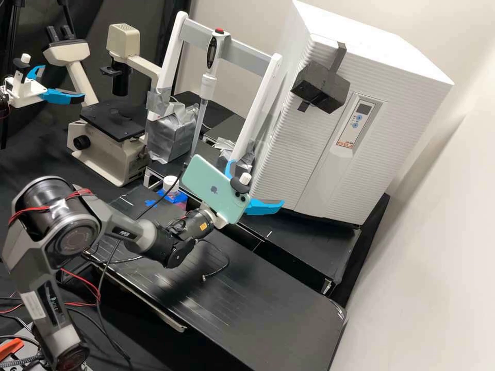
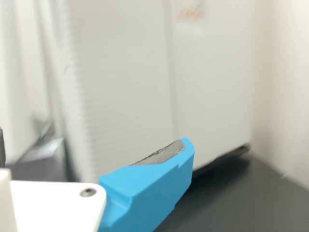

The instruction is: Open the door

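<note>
Below and to the left of the white cabinet's door [image 1: 289,149], my gripper [image 1: 257,183] stands open in the high view, a green phone mounted behind its fingers. A black block [image 1: 320,86] is fixed high on the ribbed door, beside the control panel. The door looks shut, and the gripper is well below the block. In the wrist view the open gripper [image 2: 94,146] has one blue finger with a grey pad [image 2: 166,153] in front of the cabinet's pale door [image 2: 125,96]. Nothing is held between the fingers.
Left of the cabinet stand a white frame [image 1: 170,62] with an upright pipette [image 1: 208,85] and a microscope [image 1: 111,121]. A small white-capped bottle [image 1: 171,183] is behind the arm. The wall [image 1: 438,247] lies to the right. Another arm's blue-fingered gripper [image 1: 62,96] shows at far left.
</note>
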`<state>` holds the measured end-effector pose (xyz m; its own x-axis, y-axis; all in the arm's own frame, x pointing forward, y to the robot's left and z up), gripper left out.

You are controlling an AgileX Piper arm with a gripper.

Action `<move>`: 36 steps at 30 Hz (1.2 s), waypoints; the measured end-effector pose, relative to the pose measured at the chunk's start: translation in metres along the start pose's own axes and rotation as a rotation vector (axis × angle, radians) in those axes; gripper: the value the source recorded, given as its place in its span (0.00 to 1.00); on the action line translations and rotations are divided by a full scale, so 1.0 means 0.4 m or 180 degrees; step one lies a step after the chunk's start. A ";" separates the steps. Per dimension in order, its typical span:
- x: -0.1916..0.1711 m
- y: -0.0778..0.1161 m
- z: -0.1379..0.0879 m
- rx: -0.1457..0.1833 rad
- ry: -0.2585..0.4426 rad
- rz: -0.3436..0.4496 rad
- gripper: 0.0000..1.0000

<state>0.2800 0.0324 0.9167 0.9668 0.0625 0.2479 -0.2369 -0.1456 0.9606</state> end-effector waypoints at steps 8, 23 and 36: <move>0.072 0.072 -0.069 0.0058 0.0169 0.0187 1.00; 0.165 0.094 -0.126 0.0051 0.0090 0.0105 1.00; 0.185 0.109 -0.139 0.0009 0.0083 0.0151 0.00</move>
<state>0.3357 0.0856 0.9838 0.9516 0.0812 0.2964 -0.2821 -0.1518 0.9473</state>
